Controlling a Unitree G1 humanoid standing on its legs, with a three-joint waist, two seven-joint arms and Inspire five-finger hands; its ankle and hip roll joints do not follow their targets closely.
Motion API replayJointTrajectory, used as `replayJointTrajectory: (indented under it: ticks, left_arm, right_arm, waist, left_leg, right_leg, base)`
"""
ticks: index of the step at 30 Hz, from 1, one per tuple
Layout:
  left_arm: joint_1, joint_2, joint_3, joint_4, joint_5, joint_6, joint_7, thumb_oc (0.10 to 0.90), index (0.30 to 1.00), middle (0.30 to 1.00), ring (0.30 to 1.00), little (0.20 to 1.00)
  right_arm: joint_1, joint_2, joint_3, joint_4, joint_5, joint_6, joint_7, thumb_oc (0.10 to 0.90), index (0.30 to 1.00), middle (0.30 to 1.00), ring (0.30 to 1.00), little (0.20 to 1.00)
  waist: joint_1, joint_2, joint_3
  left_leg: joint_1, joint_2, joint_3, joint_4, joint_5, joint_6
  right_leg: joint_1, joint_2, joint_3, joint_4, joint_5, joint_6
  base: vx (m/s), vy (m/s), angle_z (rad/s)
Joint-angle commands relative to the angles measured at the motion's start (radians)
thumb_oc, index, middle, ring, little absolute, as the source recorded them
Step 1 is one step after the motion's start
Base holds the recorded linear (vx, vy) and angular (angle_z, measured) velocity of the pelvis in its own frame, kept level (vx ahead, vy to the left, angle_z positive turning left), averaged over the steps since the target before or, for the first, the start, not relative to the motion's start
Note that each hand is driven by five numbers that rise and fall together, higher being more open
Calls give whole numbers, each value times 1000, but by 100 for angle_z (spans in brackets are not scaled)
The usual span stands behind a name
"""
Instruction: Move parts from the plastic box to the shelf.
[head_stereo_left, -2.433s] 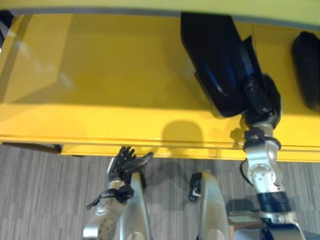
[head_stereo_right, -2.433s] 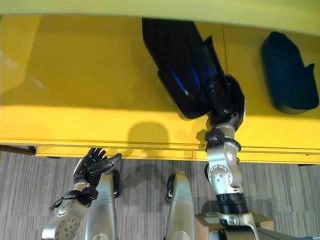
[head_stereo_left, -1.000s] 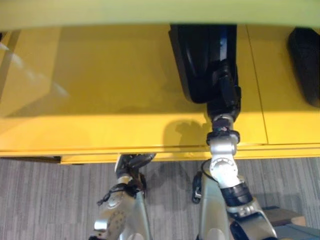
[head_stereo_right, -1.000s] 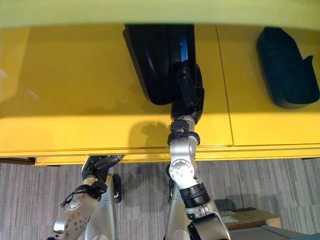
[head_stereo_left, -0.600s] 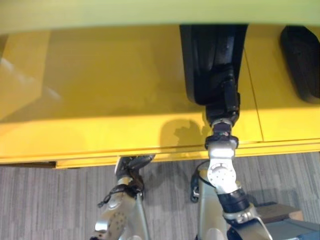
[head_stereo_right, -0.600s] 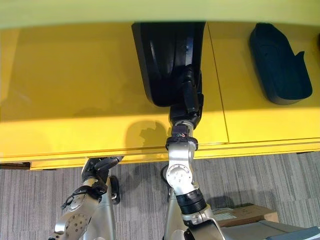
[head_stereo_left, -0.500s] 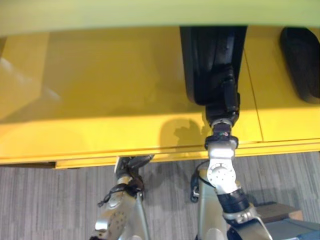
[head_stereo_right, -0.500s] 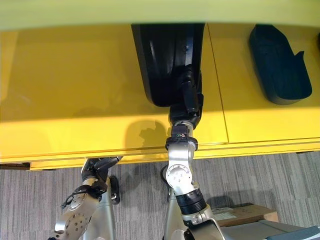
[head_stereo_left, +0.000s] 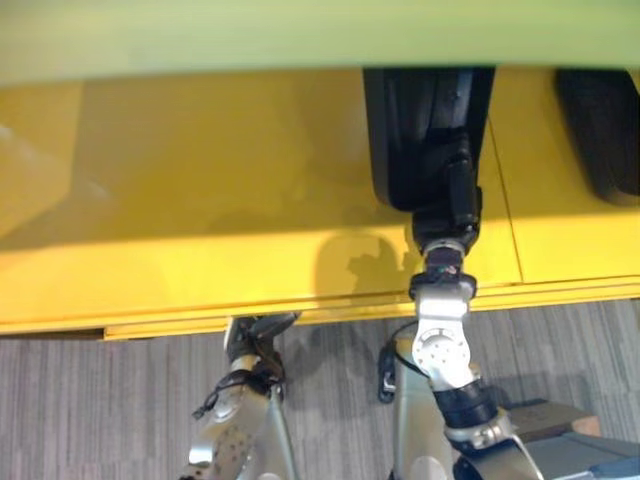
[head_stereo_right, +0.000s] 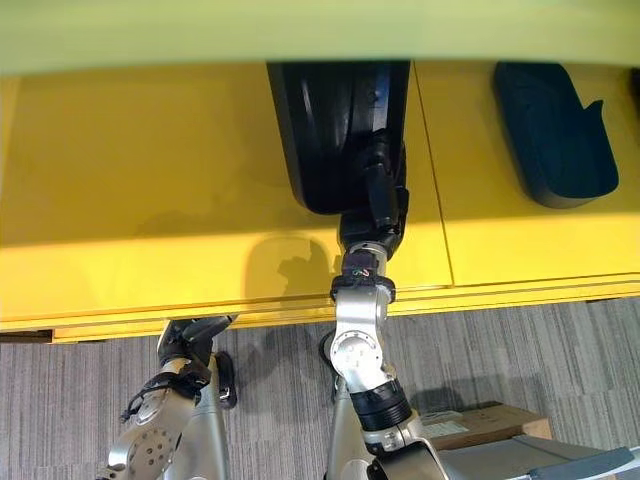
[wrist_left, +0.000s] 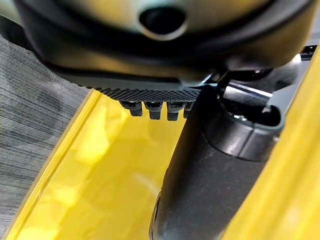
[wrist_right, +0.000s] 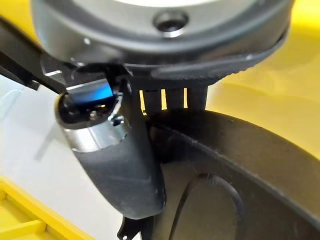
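A long black moulded part (head_stereo_left: 410, 130) lies on the yellow shelf (head_stereo_left: 200, 180), pointing straight towards its back. My right hand (head_stereo_right: 380, 205) rests on the part's near end. In the right wrist view the thumb (wrist_right: 115, 165) is curled over the part's rim (wrist_right: 235, 170). A second black part (head_stereo_right: 550, 130) lies further right on the same shelf, past a seam. My left hand (head_stereo_left: 255, 335) hangs low at the shelf's front edge, over the carpet, holding nothing. Its thumb (wrist_left: 210, 175) shows against the yellow surface.
An upper shelf's edge (head_stereo_left: 300, 35) crosses the top of the view. Grey carpet (head_stereo_right: 560, 350) lies below the shelf front. A cardboard box (head_stereo_right: 470, 425) and a grey container's edge (head_stereo_right: 570, 465) sit at the lower right. The shelf's left half is bare.
The black part has turned from a slight slant to straight on the shelf, with my right hand still on it. The view has shifted a little. My left hand has stayed low.
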Motion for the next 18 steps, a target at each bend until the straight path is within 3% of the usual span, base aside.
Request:
replayJointTrajectory:
  ticks: [1,10,18]
  left_arm:
    - [-27,18,-20,-119,14,-83,-1,900,1000,1000,1000,1000]
    - [-19,28,-34,-130,13,-89,12,900,1000,1000,1000,1000]
    - [-22,32,-42,-143,11,-100,18,900,1000,1000,1000,1000]
  right_arm:
    - [340,39,-14,247,124,73,-262,400,300,300,300,300]
    - [371,41,-63,268,62,45,-373,400,300,300,300,300]
    - [387,37,-61,300,0,67,-426,400,300,300,300,300]
  waist:
    - [24,34,48]
    - [12,30,50]
    - [9,29,55]
  left_leg:
    - [34,14,-43,34,-106,17]
    - [40,19,-39,18,-98,13]
    - [47,21,-38,7,-92,13]
  right_leg:
    - [7,-33,44,-71,39,33]
    - [9,-30,45,-81,45,34]
    - [14,-31,45,-86,50,37]
  base:
    - [0,0,0]
    - [0,0,0]
    - [0,0,0]
